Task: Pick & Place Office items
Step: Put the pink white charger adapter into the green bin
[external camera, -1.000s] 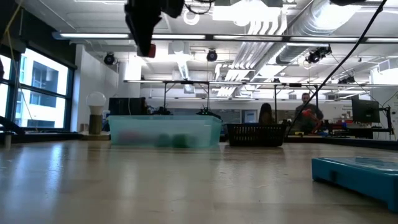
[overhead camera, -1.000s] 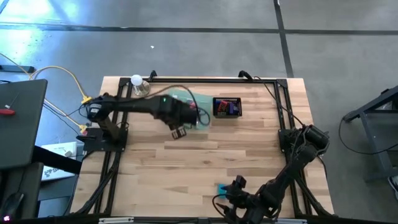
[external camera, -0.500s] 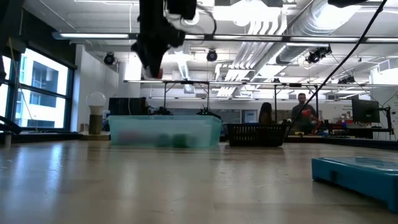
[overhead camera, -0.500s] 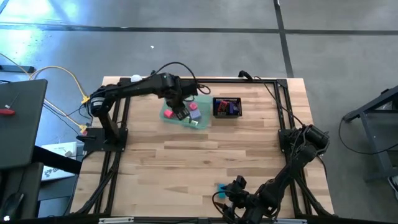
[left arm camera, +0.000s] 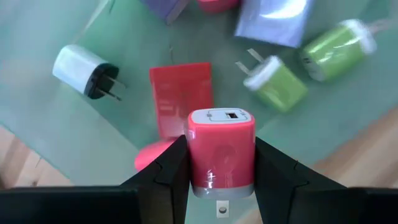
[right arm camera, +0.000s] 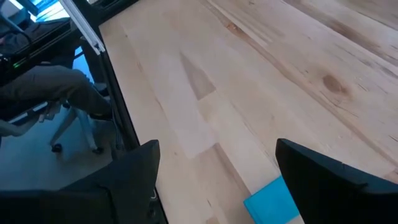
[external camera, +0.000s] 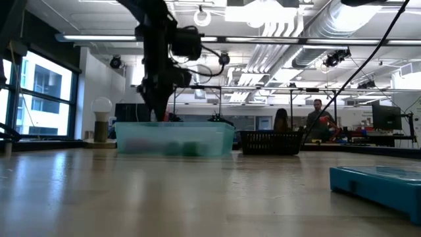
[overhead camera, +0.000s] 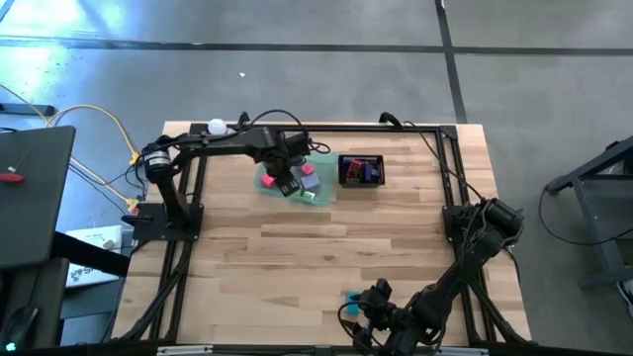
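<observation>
Right gripper (overhead camera: 368,314) – parked at table's near edge; fingers spread wide in right wrist view, nothing between them. Teal flat block (right arm camera: 273,200) lies just beside it on the bare wood; low view shows same block (external camera: 378,184) as a low slab w/ a stepped rim.

Table (overhead camera: 396,247) – pale butcher-block planks, grain visible.

Left gripper (left arm camera: 221,180) – over the tray, far-left part of table. Left wrist view only: dark fingers pinch a coral-pink wall charger (left arm camera: 221,152), glossy, rounded corners, USB slot in its grey end cap – held above tray floor.

Tray (overhead camera: 322,196) – translucent green plastic, rectangular. Contents per left wrist view: red flat block (left arm camera: 181,99), white round plug adapter (left arm camera: 84,70) w/ black face and two prongs, two lime-green chargers (left arm camera: 277,81) w/ white caps, pale lilac piece (left arm camera: 272,20). High view resolves these only as pink/purple/green specks; low view, blurred shapes behind frosted wall.

Black mesh basket (overhead camera: 360,170) – just beside tray, red and purple items inside.
</observation>
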